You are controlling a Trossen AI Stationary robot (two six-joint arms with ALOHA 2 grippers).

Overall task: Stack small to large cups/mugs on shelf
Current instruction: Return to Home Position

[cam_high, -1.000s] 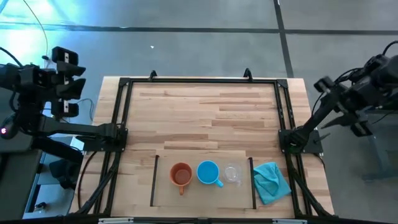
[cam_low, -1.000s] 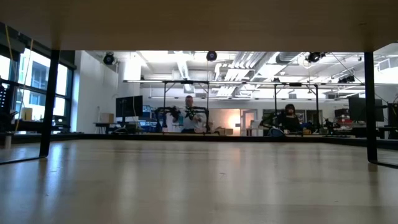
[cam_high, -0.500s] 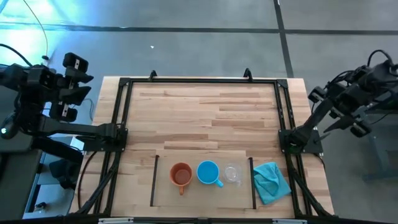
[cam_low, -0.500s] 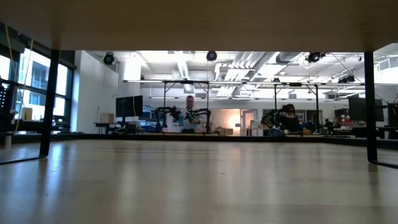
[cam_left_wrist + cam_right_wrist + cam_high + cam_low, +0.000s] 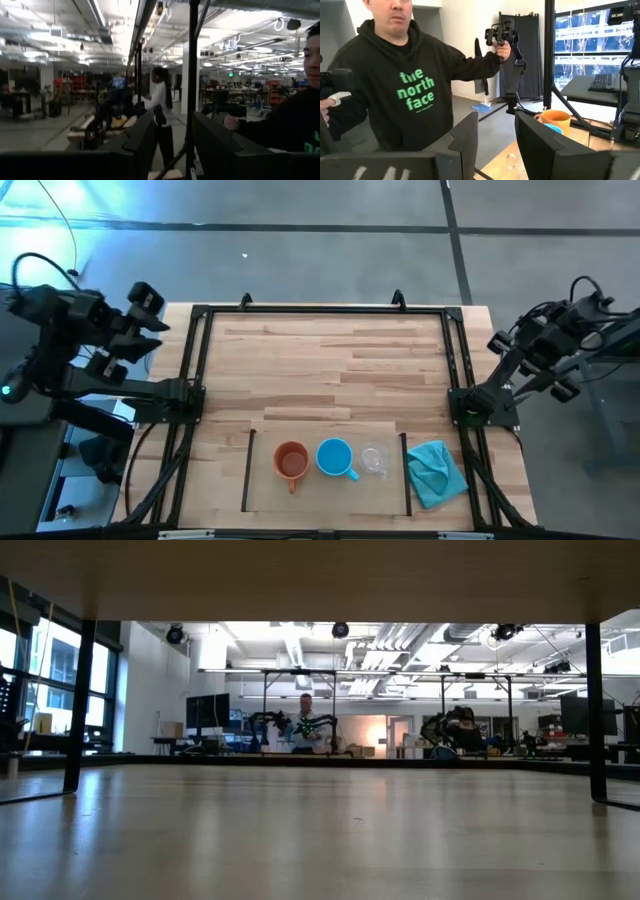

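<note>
Your left gripper [image 5: 150, 328] has swung in from farther left over the last second. It now hangs just outside the table's [image 5: 330, 350] left edge, near the far-left corner of the black metal frame [image 5: 196, 350]. In its wrist view the left gripper [image 5: 173, 137] has its two fingers parted with a clear gap, and nothing is between them.

Your right gripper [image 5: 500, 343] has likewise come in and a little nearer. It sits just beyond the table's right edge, above the frame's right post. Its wrist view shows the right gripper [image 5: 496, 137] parted the same way and holding nothing. That view looks past the fingers at a person [image 5: 410, 90] in a dark hoodie, whose raised hand [image 5: 502, 49] grips a handle.

The cups have not moved. All three stand upright in a row on the shelf [image 5: 325, 495] at the table's near edge:
- The orange mug [image 5: 291, 462] is on the left.
- The blue mug [image 5: 335, 457] is in the middle.
- The clear glass cup [image 5: 374, 459] is on the right, just beside the blue mug's handle.

The teal cloth [image 5: 436, 472] lies where it was, just right of the shelf.
</note>
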